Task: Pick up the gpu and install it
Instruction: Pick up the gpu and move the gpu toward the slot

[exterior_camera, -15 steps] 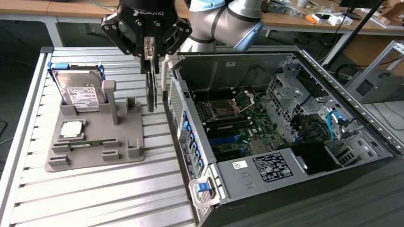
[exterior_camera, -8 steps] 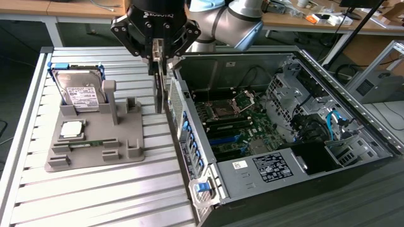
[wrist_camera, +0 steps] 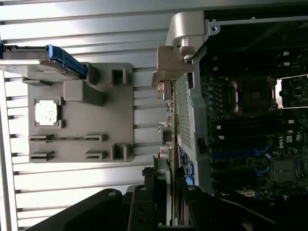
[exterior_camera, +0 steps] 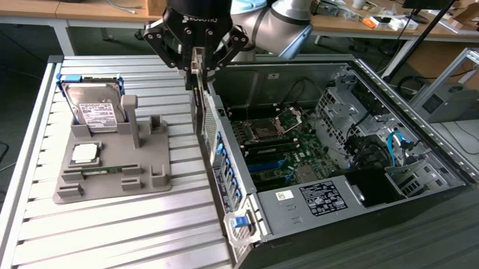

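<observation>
Gripper point(exterior_camera: 197, 68) is clamped on the gpu point(exterior_camera: 199, 109), and the card hangs edge-on and upright below the fingers. It is in the air, clear of the table point(exterior_camera: 112, 246), between the grey fixture point(exterior_camera: 112, 179) and the case rear wall point(exterior_camera: 219, 148). It sits just beside that wall, and I can't tell whether they touch. In the wrist view the card edge point(wrist_camera: 166, 137) runs along the outside of the perforated wall, so it is not over the motherboard point(exterior_camera: 288, 151).

The hard drive point(exterior_camera: 93, 109), the chip point(exterior_camera: 84, 152) and the memory stick point(exterior_camera: 112, 170) sit in the fixture and are not part of this step.

My read is that the step in hand is carrying the card to the case. To do it well:
- Hold the card vertical. Any tilt will probably catch the top edge of the rear wall.
- Make sure the card's bottom edge clears the wall before you move sideways over the board.
- The bracket end likely needs to face the rear wall and the connector edge to face down. From here I can't see which end is which, so check in the wrist view.
- Line the card's length up with the blue slots point(exterior_camera: 263, 166), parallel to them and not skewed.
- Stay clear of the dark cables point(exterior_camera: 299, 89) and the drive cage point(exterior_camera: 340, 112), which both look well away from the path.
- The grip looks to be near the top edge, so the card may swing if you move fast. Go slowly and smoothly.
- Don't press down until the connector edge is seated in line with the slot.
</observation>
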